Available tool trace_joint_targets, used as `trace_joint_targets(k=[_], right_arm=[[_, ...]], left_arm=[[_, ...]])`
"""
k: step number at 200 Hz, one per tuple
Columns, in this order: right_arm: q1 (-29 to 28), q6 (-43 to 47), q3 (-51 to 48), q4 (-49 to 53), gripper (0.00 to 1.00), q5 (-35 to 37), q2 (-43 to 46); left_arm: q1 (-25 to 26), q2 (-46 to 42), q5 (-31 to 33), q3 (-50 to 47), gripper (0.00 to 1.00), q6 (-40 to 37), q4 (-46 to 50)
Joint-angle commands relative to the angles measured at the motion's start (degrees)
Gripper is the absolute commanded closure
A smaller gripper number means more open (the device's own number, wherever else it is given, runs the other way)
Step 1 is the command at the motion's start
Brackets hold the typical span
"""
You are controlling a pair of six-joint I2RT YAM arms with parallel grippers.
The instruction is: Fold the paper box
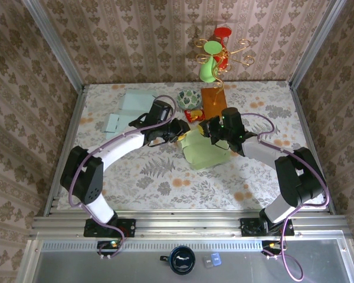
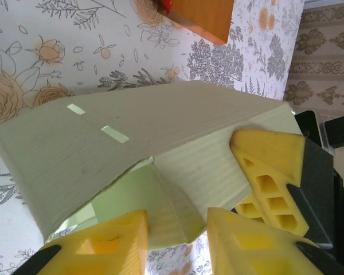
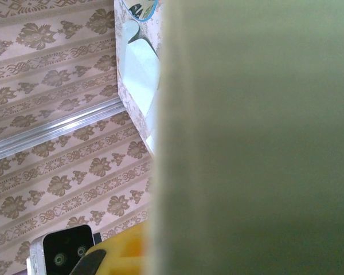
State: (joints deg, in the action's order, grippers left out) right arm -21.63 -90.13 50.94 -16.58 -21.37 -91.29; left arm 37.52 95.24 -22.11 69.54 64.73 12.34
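Observation:
The pale green paper box (image 1: pixel 203 152) lies partly folded at the table's middle, between both grippers. At its left end my left gripper (image 1: pixel 181 131) is open. In the left wrist view a small side flap (image 2: pixel 171 213) stands between the yellow fingers (image 2: pixel 109 246), resting against the left one with a gap to the right one. My right gripper (image 1: pixel 208 131) holds the box's far edge, its fingers (image 2: pixel 269 172) pinched on a raised panel (image 2: pixel 218 154). That panel (image 3: pixel 258 137) hangs close before the right wrist camera, with one yellow finger (image 3: pixel 120 252) beside it.
Behind the box lie a red snack packet (image 1: pixel 193 115), a patterned bowl (image 1: pixel 189 96) and an orange-brown board (image 1: pixel 212 101). Light blue paper pieces (image 1: pixel 135 100) lie at the back left. A green vase (image 1: pixel 208 65) and a gold stand sit by the back wall.

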Motion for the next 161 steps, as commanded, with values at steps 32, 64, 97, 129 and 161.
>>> trace_joint_targets(k=[32,64,97,129,161], right_arm=[[0.7,3.4,-1.5,-3.4,1.0,-2.0,-3.4],[1.4,6.4,-0.8,-3.6,1.0,-2.6,-4.5],[1.8,7.6,-0.2,-5.2,1.0,-3.3,-6.7],[2.0,7.4,-0.5,-6.8,1.0,-3.9,-8.1],[2.1,7.2,-0.6,-7.3,1.0,-3.9,-8.3]], left_arm=[[-2.1,-4.2,-0.7,-0.3,0.52,0.2,1.6],[-6.2,-9.6,-1.9,-4.2,0.46,-3.1,4.5],[-11.0,-11.9,-2.9,-8.4,0.59,-11.1,7.5],[-14.4,-7.7,-3.1,-8.4,0.65,-20.8,7.3],[-14.1,-2.3,-3.6,-6.9,0.61,-28.1,3.3]])
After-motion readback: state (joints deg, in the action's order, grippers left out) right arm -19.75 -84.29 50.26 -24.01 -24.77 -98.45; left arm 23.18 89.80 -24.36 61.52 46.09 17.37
